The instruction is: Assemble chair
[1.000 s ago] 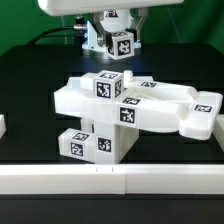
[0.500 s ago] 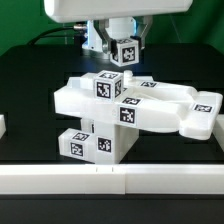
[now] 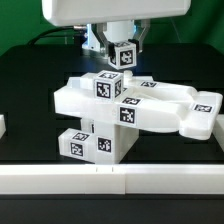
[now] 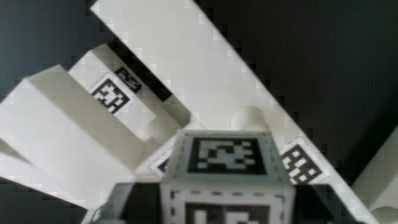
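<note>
A small tagged cube (image 3: 122, 53) is gripped by the end effector (image 3: 121, 50) and held above the back of the chair assembly (image 3: 140, 108), which is stacked mid-tabletop (image 3: 30, 75). Directly beneath, a tagged block (image 3: 105, 85) and slabs are seen. A white rail (image 3: 110, 181) is laid along the front edge.

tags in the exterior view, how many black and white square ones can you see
11, and more may be hidden: one on the held cube, three on the raised block, three on the middle slabs, one at the exterior view's right end, two on the low block, one on the upright block beside it.
</note>
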